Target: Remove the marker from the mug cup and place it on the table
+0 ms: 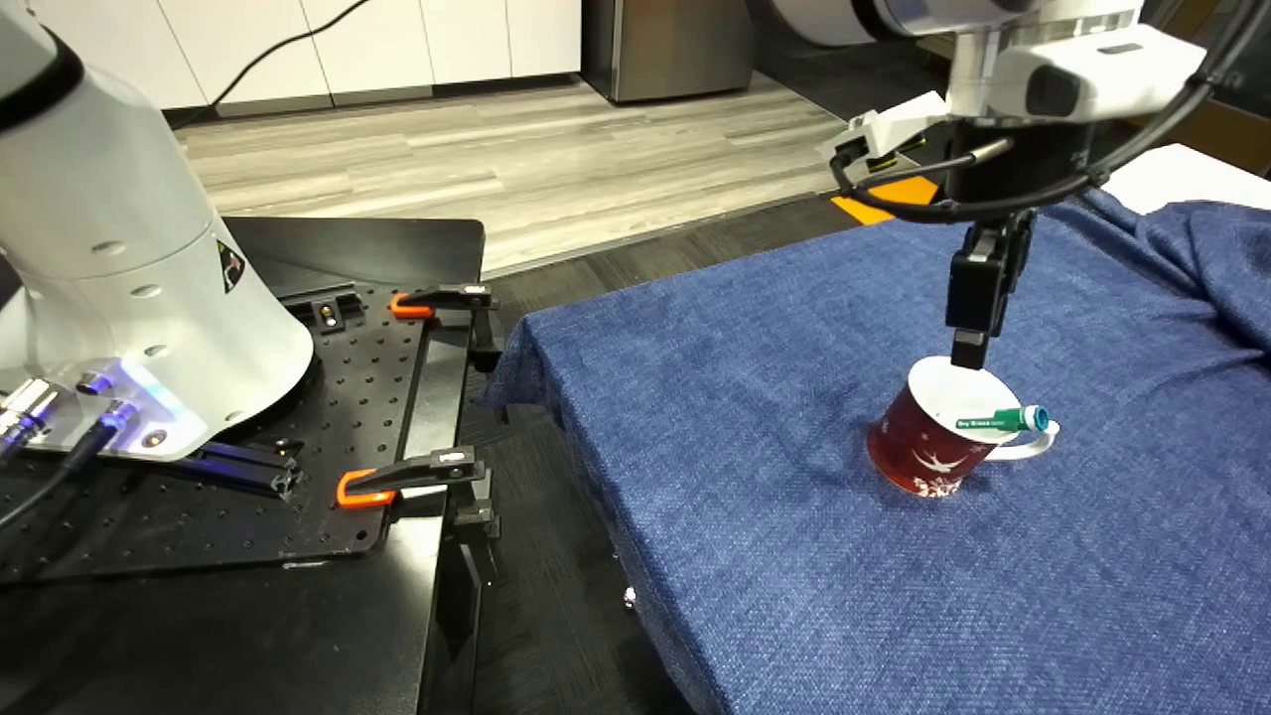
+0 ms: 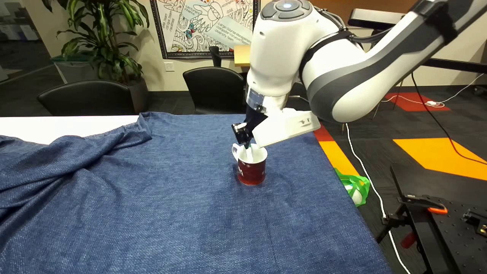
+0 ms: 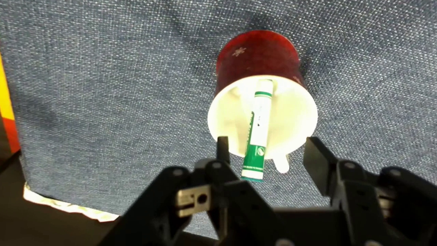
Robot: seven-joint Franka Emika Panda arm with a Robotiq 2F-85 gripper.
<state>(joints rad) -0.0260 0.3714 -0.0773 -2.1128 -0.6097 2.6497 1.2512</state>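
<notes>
The dark red mug cup (image 1: 914, 452) stands upright on the blue cloth-covered table (image 1: 794, 576); it also shows in an exterior view (image 2: 252, 174) and the wrist view (image 3: 259, 61). The green and white marker (image 3: 258, 131) leans inside the mug, its green end sticking out over the rim beside the white handle (image 3: 281, 163). The marker's end also shows in an exterior view (image 1: 1001, 419). My gripper (image 3: 267, 148) is open and empty, just above the mug, pointing down. In the wrist view the marker's outer end lies between the fingers, nearer the left one, with no visible contact.
A black workbench (image 1: 248, 636) with orange clamps (image 1: 367, 487) stands beside the table, across a gap. The cloth is bunched in folds (image 2: 87, 167) near a bare white table part (image 2: 68, 127). Black chairs (image 2: 215, 89) stand behind the table.
</notes>
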